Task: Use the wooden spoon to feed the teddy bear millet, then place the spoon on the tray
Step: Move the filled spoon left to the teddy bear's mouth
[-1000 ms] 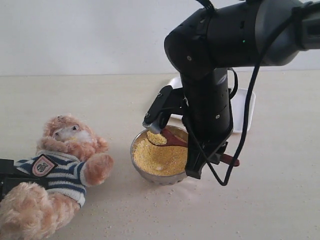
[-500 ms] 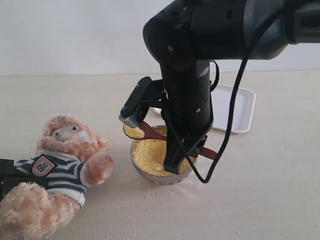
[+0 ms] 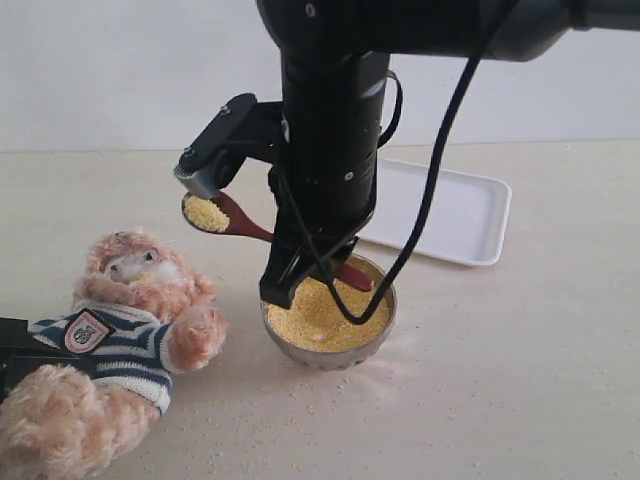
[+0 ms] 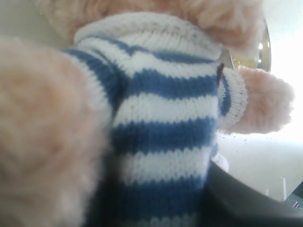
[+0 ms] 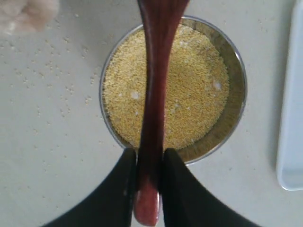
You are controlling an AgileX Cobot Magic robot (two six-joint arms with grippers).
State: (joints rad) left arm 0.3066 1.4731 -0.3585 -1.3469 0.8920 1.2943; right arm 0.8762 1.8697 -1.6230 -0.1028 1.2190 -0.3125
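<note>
Lifted from the steel bowl (image 3: pixel 384 306) to its 10 o'clock, the wooden spoon (image 3: pixel 242 223) is clamped by the right gripper (image 5: pixel 149 163). It should be kept level, millet (image 3: pixel 205 212) unspilled, and lowered toward the teddy bear (image 3: pixel 130 300) at 7 o'clock.

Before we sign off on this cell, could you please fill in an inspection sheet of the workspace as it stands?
Surface: pale table, dusted with grains.
Job's things: teddy bear lying on its back at the left; wooden spoon lifted in the air, loaded with millet, its bowl between the steel bowl and the bear's head; white tray behind the bowl, nothing on it.
Clutter: loose grains scattered around the bowl.
Grippers: right gripper shut on the spoon's handle end; left gripper at the bear's striped torso, apparently gripping it.
Cables: black cable looping off the right arm, hanging just over the bowl.
Surroundings: plain white wall; nothing else seen.
</note>
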